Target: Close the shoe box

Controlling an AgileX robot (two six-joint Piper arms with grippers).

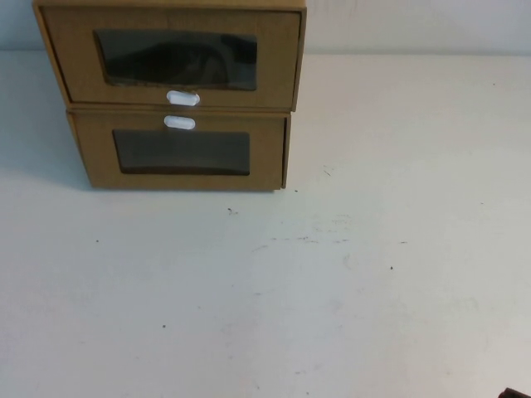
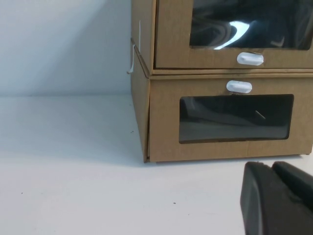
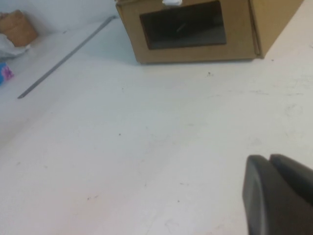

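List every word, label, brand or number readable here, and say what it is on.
None readable.
The shoe box and the lower box have blank cardboard and blank white tabs.
The left gripper and right gripper, both low near the table, carry no marking.

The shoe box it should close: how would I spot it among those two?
On the white table, two brown cardboard boxes are stacked at the far left. The shoe box is the top one, which sits on the lower box. Its white pull tab lies below its window, while the lower box's tab lies above its window.
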